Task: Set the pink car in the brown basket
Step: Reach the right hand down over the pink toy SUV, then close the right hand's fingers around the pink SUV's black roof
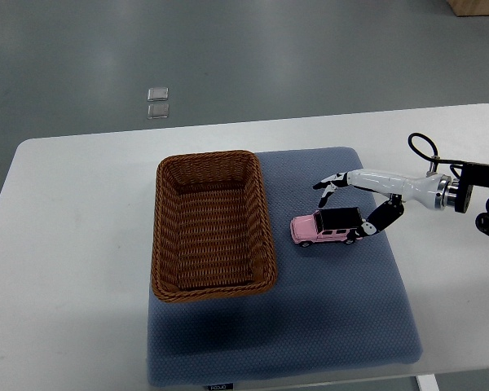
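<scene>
A white desk carries a blue mat, and a brown basket sits on the mat's left part, overhanging its left edge. Just to the right of the basket, on the mat, a pink car with a black roof stands on its wheels, nose toward the basket. The right hand reaches in from the right; its fingers spread wide above the car while the thumb touches the car's rear end, not yet gripping it.
</scene>
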`<state>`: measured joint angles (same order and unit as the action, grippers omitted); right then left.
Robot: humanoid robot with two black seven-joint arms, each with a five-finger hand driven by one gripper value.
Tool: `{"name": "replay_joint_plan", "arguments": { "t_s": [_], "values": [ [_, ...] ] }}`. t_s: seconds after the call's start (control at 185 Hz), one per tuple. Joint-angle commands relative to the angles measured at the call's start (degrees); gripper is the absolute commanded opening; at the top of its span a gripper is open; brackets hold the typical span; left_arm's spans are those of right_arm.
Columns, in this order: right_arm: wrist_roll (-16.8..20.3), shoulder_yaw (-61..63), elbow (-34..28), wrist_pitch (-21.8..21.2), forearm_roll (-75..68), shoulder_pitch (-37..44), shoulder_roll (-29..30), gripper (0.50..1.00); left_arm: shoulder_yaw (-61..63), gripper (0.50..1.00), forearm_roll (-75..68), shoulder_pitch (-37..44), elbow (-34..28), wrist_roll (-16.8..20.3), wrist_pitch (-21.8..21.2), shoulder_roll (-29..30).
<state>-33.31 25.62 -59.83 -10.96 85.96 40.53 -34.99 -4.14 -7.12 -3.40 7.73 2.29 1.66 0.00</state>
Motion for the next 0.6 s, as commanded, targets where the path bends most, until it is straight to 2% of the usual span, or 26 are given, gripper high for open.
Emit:
{"name": "replay_joint_plan", "arguments": {
  "t_s": [0.0,0.124,0.275,0.372,0.431,0.593],
  "values": [
    [0.0,-2.2,0.1,2.0,0.2,0.2,0.1,0.903,0.0,1.000,0.0,0.1,0.0,0.0,0.0,0.0],
    [0.1,-2.9,0.1,3.4,0.3,0.1,0.2,0.866,-0.1,1.000,0.0,0.1,0.0,0.0,0.0,0.0],
    [0.4,-3.0,0.7,4.9,1.0,0.0,0.4,0.766,-0.1,1.000,0.0,0.1,-0.1,0.0,0.0,0.0],
    [0.6,-3.7,0.9,5.5,1.1,0.0,0.5,0.723,-0.1,1.000,0.0,0.2,0.0,0.0,0.0,0.0],
    [0.6,-4.9,1.2,6.4,1.1,0.1,0.4,0.654,-0.1,1.000,0.0,0.5,-0.1,0.0,0.0,0.0],
    [0.7,-6.3,2.0,8.1,1.1,0.1,0.6,0.543,-0.1,1.000,0.0,0.5,-0.1,0.0,0.0,0.0]
  ]
}}
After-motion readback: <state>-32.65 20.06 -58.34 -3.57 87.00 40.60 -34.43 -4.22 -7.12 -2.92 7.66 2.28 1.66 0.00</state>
